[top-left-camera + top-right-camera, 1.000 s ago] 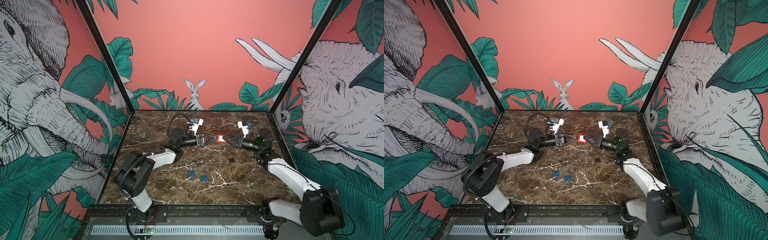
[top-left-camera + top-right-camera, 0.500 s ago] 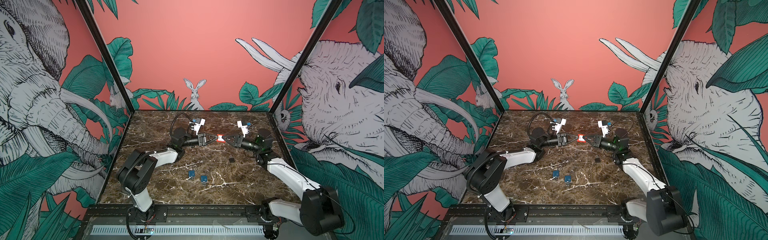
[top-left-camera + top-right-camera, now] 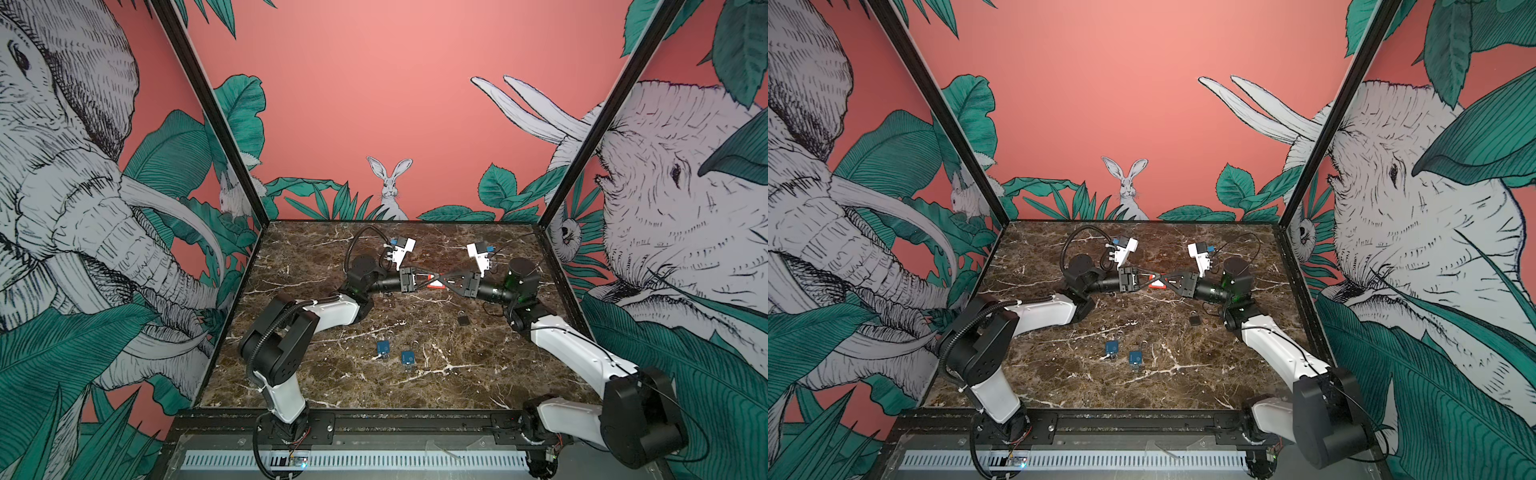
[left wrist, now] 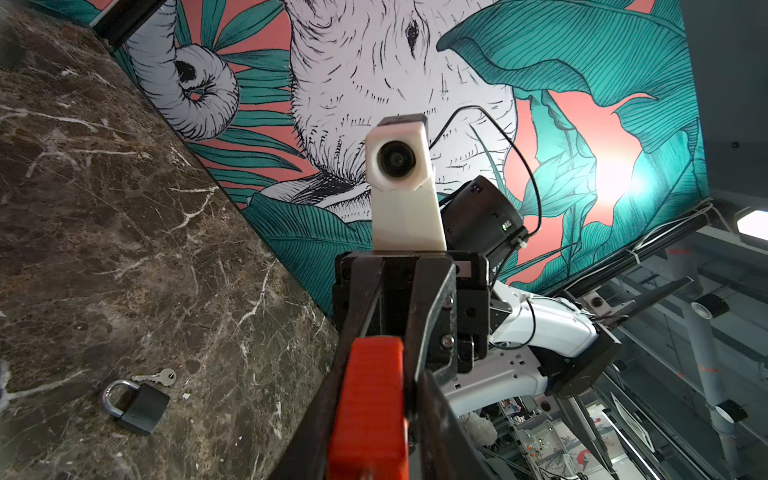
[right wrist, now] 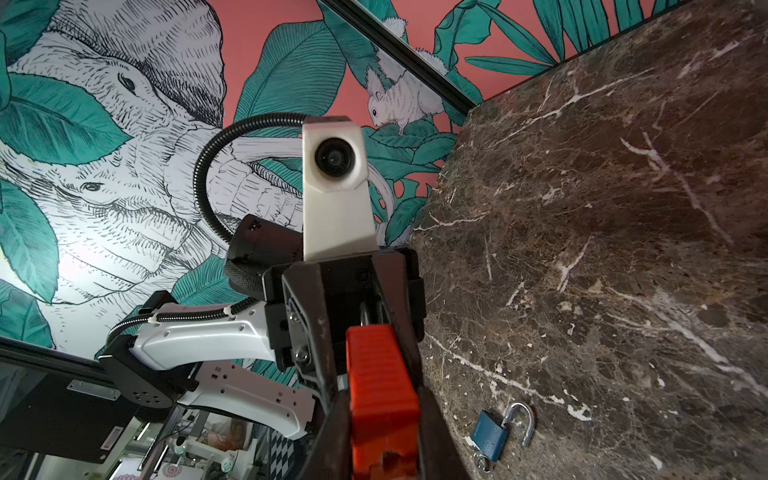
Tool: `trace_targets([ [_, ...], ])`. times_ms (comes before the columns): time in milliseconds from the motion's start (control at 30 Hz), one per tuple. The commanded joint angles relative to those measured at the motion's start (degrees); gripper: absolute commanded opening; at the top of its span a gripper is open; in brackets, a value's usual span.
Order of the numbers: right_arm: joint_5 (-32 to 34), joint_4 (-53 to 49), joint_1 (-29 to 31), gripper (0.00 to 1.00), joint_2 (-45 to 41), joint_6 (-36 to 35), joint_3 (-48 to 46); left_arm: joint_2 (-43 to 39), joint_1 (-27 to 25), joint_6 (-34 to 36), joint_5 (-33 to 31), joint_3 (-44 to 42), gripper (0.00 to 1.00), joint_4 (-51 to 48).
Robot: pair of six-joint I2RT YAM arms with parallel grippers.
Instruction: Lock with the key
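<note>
Closing of the left gripper [image 3: 430, 278] was done in the last sec.: jaws, wide before, are now narrowed about the red padlock [image 4: 368, 399], but a firm pinch cannot be told. It is kept clamped by the right gripper [image 3: 441, 278] above mid-table, so a handover is judged; a key [image 4: 156, 377] is left on the table [image 4: 124, 208] by the black padlock [image 4: 139, 405].

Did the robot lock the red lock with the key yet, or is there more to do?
Not yet. Done: the red padlock is off the table, pinched in the right gripper. In hand: the left gripper flanks it; whether it grips is unclear. Left: no key shows at it; one key lies by the black padlock, and a blue padlock lies open.
</note>
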Motion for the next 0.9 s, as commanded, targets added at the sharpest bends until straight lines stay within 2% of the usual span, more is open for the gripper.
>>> trace_targets([
  [0,1.9,-0.1,0.3,0.0,0.1,-0.9,1.7,-0.6,-0.8,0.6,1.5,1.6,0.3,3.5],
  [133,3.6,-1.3,-0.3,0.0,-0.5,-1.4,1.3,-0.8,-0.8,0.4,1.3,1.0,0.33,3.8],
  [233,5.0,-1.6,-1.3,0.0,-1.4,-1.1,1.2,-1.2,-0.8,0.4,1.0,0.4,0.44,4.0],
  [333,5.0,-1.7,-2.0,0.0,-1.7,-0.8,1.3,-1.5,-0.8,0.6,0.9,-0.1,0.46,3.9],
  [433,4.8,-1.5,-2.1,0.0,-1.7,-0.6,1.3,-1.7,-0.8,0.6,0.9,-0.5,0.45,3.9],
  [867,4.5,-0.1,-2.3,0.0,-0.8,0.8,1.2,-1.3,-0.8,0.2,1.2,-0.4,0.28,4.5],
])
